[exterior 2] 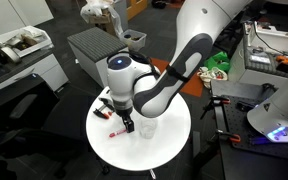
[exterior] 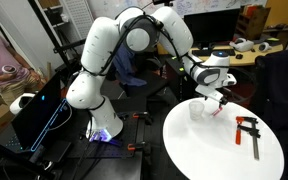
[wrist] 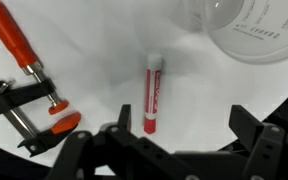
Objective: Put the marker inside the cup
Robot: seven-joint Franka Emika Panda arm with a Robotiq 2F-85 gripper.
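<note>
I read the marker (wrist: 152, 95) as smooth red plastic with a paler end, and the cup (wrist: 246, 30) as clear, glossy plastic. The round table (wrist: 94, 50) looks white, smooth and matt. The bar clamp (wrist: 22, 55) shows orange plastic parts and a silvery metal bar.

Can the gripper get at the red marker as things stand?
Probably yes. In the wrist view the open gripper hangs over the marker, which lies bare on the white table. The clear cup and the bar clamp sit off to either side, apart from it.
</note>
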